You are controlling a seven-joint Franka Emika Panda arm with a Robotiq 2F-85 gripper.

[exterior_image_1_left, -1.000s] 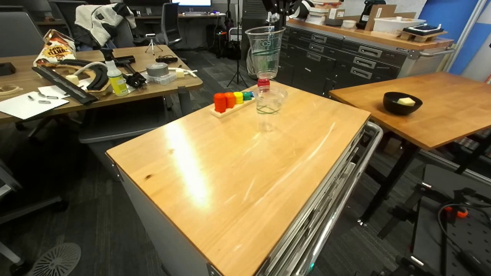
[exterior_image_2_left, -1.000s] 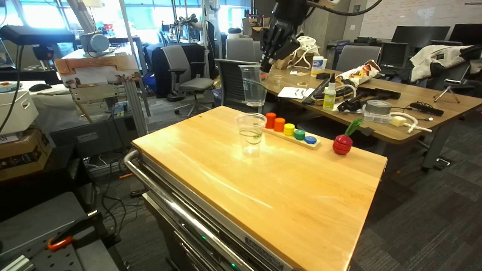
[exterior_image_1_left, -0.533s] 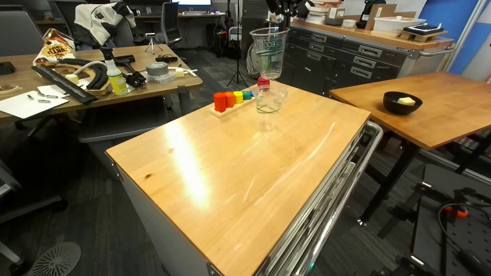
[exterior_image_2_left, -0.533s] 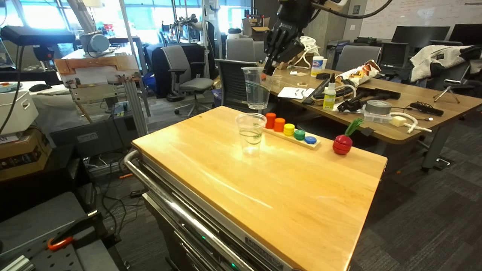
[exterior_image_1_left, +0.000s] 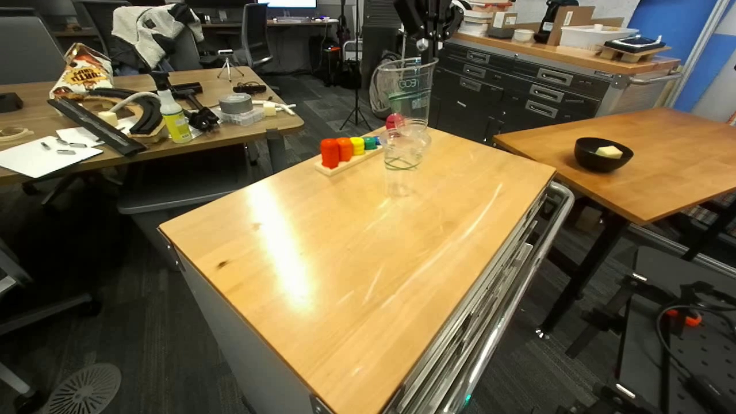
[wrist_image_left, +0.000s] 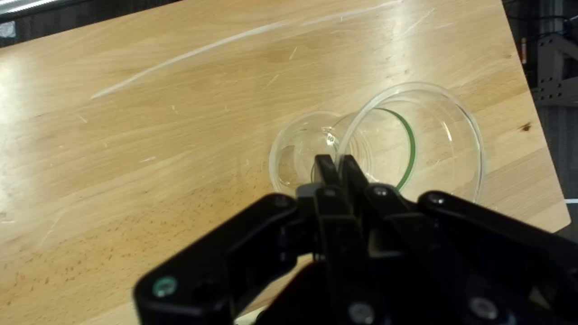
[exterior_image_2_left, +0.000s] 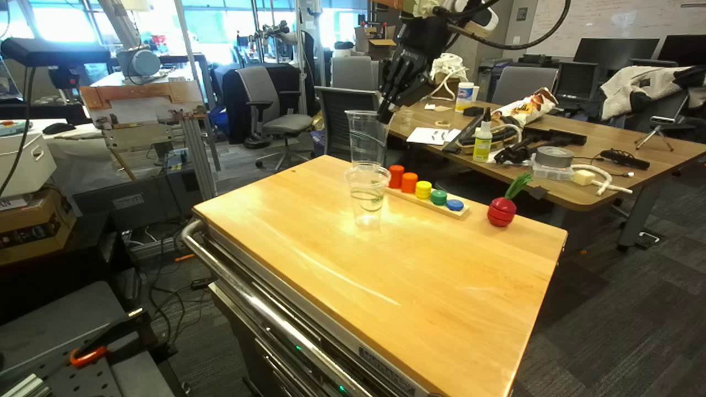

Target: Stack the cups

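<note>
Lowered since the earlier frames, the hand (wrist_image_left: 338,164) has brought the upper cup (exterior_image_2_left: 367,138) down, so that its base now overlaps the rim of the lower cup (exterior_image_2_left: 368,196) in both exterior views. Two dark fingers (wrist_image_left: 354,174) pinch one side of the upper cup's rim between them; the cup hangs from that grip, mouth up and roughly upright. From the wrist the two mouths overlap only in part, out of line with each other. Whether the upper base has entered the lower mouth or merely passes in front of or behind it, I cannot tell through the clear plastic. Standing upright on the worktop (exterior_image_2_left: 353,270), the lower cup has green lines around its side. Near it lies a wooden strip (exterior_image_2_left: 436,208) bearing a row of discs (exterior_image_2_left: 423,190), red, orange, yellow, green and blue. Past the blue end stands a round red object (exterior_image_2_left: 501,212) with a leafy green top, apart from the strip. Beyond the worktop, a desk (exterior_image_2_left: 667,161) holds a spray bottle (exterior_image_2_left: 482,142) and a snack bag (exterior_image_2_left: 532,107); on a side table (exterior_image_1_left: 667,190) sits a black bowl (exterior_image_1_left: 592,162) with a pale piece (exterior_image_1_left: 609,152) in it.
</note>
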